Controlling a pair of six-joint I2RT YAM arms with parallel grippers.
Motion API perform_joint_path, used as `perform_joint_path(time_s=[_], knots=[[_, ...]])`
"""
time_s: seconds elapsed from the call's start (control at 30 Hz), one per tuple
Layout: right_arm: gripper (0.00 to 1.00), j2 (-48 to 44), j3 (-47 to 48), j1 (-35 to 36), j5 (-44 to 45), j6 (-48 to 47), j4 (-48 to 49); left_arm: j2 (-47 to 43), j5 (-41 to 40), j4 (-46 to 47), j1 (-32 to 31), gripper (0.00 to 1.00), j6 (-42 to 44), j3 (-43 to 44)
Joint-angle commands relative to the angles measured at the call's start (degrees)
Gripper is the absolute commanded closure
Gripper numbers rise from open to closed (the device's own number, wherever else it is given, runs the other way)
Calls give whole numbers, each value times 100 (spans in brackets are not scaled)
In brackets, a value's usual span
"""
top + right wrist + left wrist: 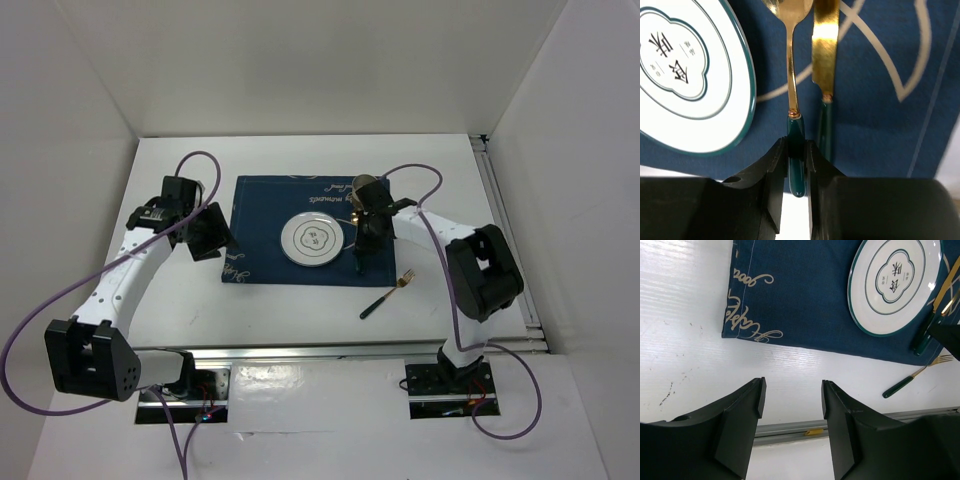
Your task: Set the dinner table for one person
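The white dinner table [300, 315] carries a navy placemat [262, 215] with a white green-rimmed plate [314, 240] on it. My right gripper [360, 248] is just right of the plate. In the right wrist view it [796, 147] is shut on the green handle of a gold spoon [791, 75], which points away between the plate [685, 85] and a gold, green-handled knife [825, 50] lying on the mat. A matching fork [388, 293] lies on the bare table at the mat's near right corner. My left gripper [207, 235] is open and empty at the mat's left edge.
A brownish round cup [362, 187] stands on the mat's far right corner, behind the right gripper. Aluminium rails [350, 352] run along the near and right table edges. The left wrist view shows the mat [800, 295], plate [892, 282] and fork [912, 379].
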Motion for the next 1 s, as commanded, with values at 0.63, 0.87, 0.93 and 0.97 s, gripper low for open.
perform_joint_path(time_s=[0.63, 0.87, 0.93, 0.97], knots=[[56, -376, 390, -53, 246, 266, 107, -40, 72, 120, -22, 35, 149, 111], [55, -1570, -172, -158, 581, 520, -719, 13, 81, 120, -127, 35, 263, 164], [46, -1878, -653, -158, 581, 705, -886, 13, 80, 120, -127, 35, 263, 112], [36, -2193, -839, -158, 529, 984, -1078, 13, 80, 172, -127, 35, 263, 111]])
